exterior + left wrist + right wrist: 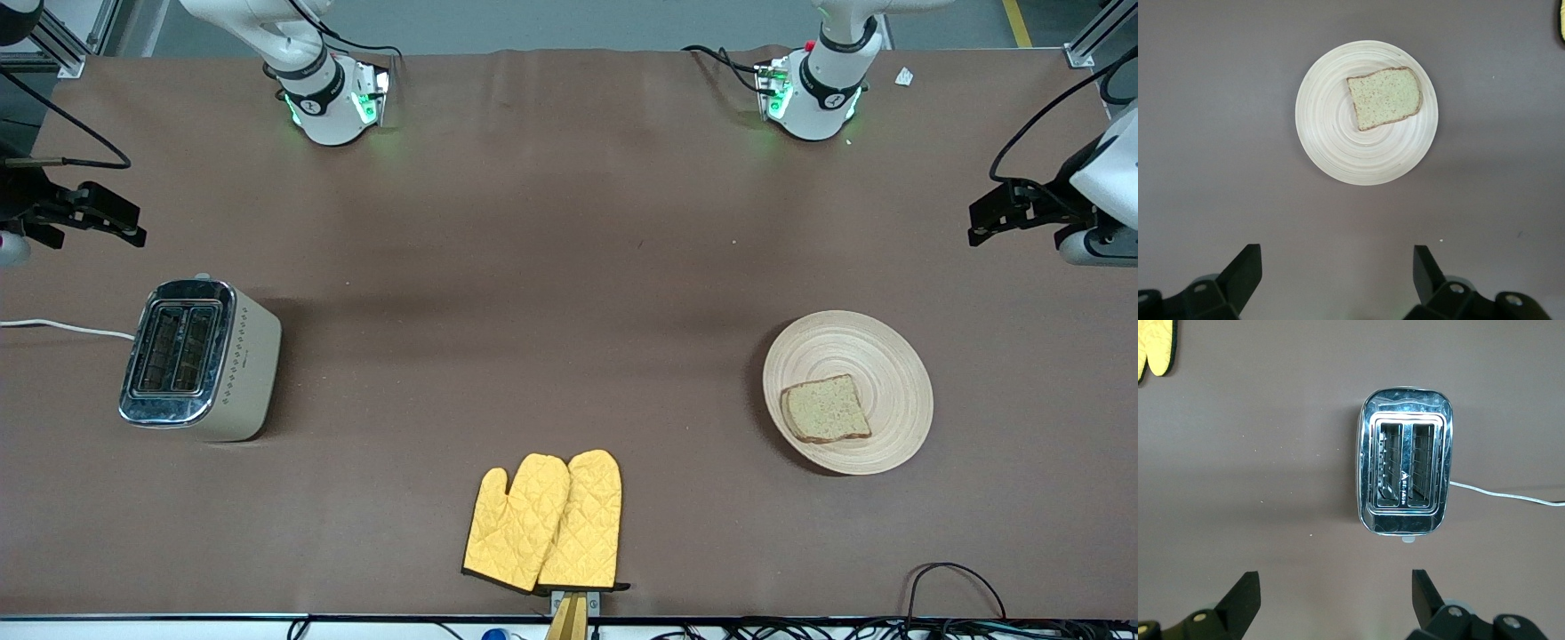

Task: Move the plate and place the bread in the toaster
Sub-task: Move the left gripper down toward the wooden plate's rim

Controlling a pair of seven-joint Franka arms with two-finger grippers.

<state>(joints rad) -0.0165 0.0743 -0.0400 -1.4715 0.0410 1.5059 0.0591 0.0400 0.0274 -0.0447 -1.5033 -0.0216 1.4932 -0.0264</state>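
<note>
In the front view, a round, shallow, pale wooden plate (847,391) with ring grain lies toward the left arm's end of the brown surface (569,267). A square slice of speckled brown bread (825,409) lies flat on it, on the part nearer the camera. A boxy cream toaster with a chrome top (200,358) stands well apart, toward the right arm's end, its white cord (67,327) trailing off the edge. A pair of quilted yellow oven mitts (544,523) lies between them, nearer the camera. The left pincer (1005,213) hangs at its own end, so the left arm is clearly nearer the plate; the right pincer (98,218) waits above the toaster's end.

In the left wrist view, the left pincer (1337,273) is spread wide and empty, plate (1366,112) and bread (1385,97) straight ahead of it.

In the right wrist view, the right pincer (1335,593) is likewise spread and empty. The toaster (1405,469) shows two empty slots whose long axis points toward the pincer.
</note>
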